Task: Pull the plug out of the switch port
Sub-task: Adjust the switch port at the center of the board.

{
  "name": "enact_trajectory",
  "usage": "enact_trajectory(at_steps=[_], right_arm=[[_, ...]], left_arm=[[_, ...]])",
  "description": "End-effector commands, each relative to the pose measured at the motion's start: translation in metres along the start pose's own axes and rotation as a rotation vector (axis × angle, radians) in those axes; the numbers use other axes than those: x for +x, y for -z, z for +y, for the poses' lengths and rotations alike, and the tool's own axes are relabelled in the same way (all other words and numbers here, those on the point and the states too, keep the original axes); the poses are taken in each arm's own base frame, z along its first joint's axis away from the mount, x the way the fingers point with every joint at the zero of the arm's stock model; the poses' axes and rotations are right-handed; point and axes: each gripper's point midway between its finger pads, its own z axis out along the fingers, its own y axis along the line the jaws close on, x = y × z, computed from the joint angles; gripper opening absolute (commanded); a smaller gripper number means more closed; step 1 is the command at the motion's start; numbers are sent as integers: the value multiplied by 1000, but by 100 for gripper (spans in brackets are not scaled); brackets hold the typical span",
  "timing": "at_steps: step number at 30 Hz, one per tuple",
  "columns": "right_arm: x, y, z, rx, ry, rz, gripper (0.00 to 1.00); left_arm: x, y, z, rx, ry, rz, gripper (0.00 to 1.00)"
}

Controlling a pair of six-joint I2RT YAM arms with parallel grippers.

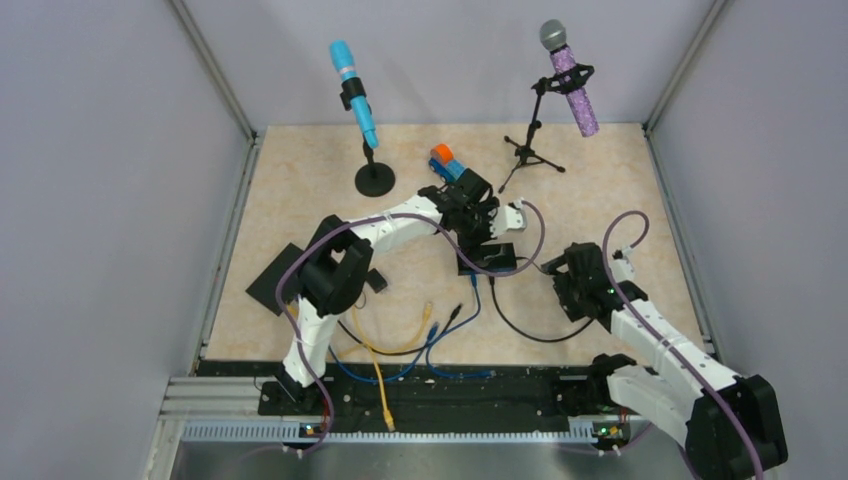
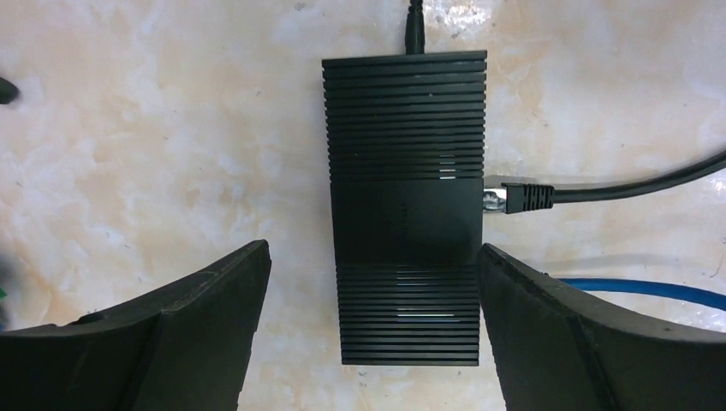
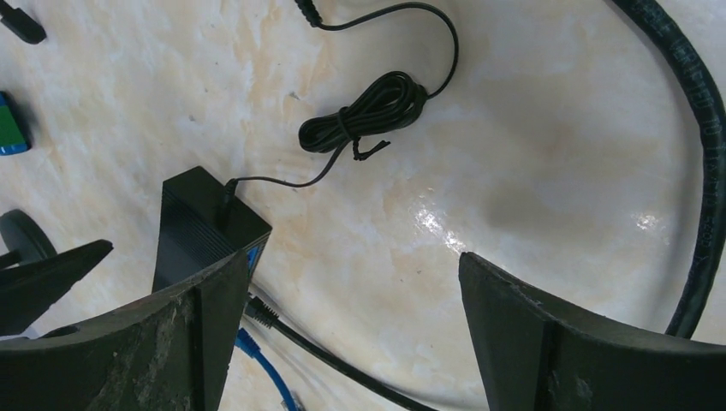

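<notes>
The switch [image 2: 402, 171] is a ribbed black box lying flat on the marbled table. In the port on its right side sits a black plug [image 2: 516, 198], and its black cable [image 2: 633, 184] runs off to the right. My left gripper [image 2: 372, 261] hangs open above the switch's near end with a finger on either side, holding nothing. My right gripper [image 3: 351, 261] is open too, low over bare table just right of the switch [image 3: 193, 227]. The plug [image 3: 259, 313] shows beside its left finger. From above, the left gripper [image 1: 483, 232] is over the switch [image 1: 487, 258] and the right gripper [image 1: 556, 268] stands to its right.
A blue cable [image 2: 642, 289] lies by the switch, and a bundled thin power cord [image 3: 368, 116] runs to its far end. Loose yellow [image 1: 380, 370] and blue [image 1: 432, 345] cables lie near the front. A blue microphone [image 1: 352, 85], a purple microphone [image 1: 572, 85] and a black plate [image 1: 285, 278] stand around.
</notes>
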Motion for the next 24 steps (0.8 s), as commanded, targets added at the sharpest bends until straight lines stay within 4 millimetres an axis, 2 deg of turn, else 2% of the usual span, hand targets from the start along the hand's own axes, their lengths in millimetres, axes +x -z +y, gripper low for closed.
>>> enact_trajectory(at_steps=[1, 4, 10, 14, 19, 24], right_arm=[[-7, -1, 9, 17, -70, -20, 89], [-3, -4, 10, 40, -114, -4, 83], [2, -13, 15, 64, -131, 21, 83], [4, -17, 22, 66, -123, 35, 84], [4, -22, 31, 57, -141, 45, 84], [9, -31, 42, 70, -159, 76, 83]], left_arm=[[2, -1, 0, 16, -23, 20, 94], [8, -3, -2, 24, -25, 43, 93], [12, -7, -6, 36, -39, 57, 93], [10, -10, -3, 12, -33, 69, 94], [17, -13, 4, -33, -40, 107, 93], [6, -12, 7, -53, -14, 78, 91]])
